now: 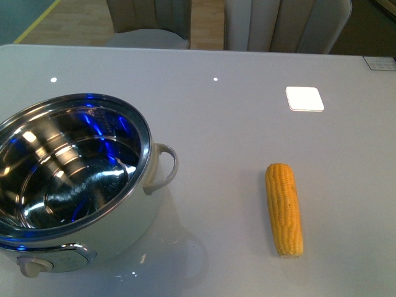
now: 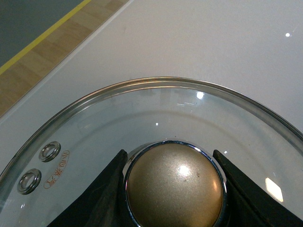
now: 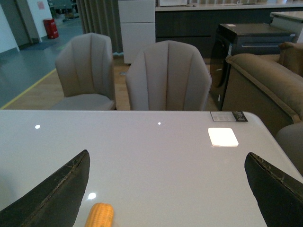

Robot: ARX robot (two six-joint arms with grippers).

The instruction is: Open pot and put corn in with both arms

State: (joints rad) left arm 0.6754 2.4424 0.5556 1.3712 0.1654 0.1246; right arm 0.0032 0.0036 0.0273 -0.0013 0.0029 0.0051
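Left hand (image 2: pixel 173 187) pinches the lid knob (image 2: pixel 174 194); right hand (image 3: pixel 165 189) spread near corn (image 1: pixel 284 209), well apart from pot (image 1: pixel 146 148).

left fingers (image 2: pixel 99 204): black, matte, wedge-shaped | right fingers (image 3: pixel 57 196): black, tapered, pale scuffed edges
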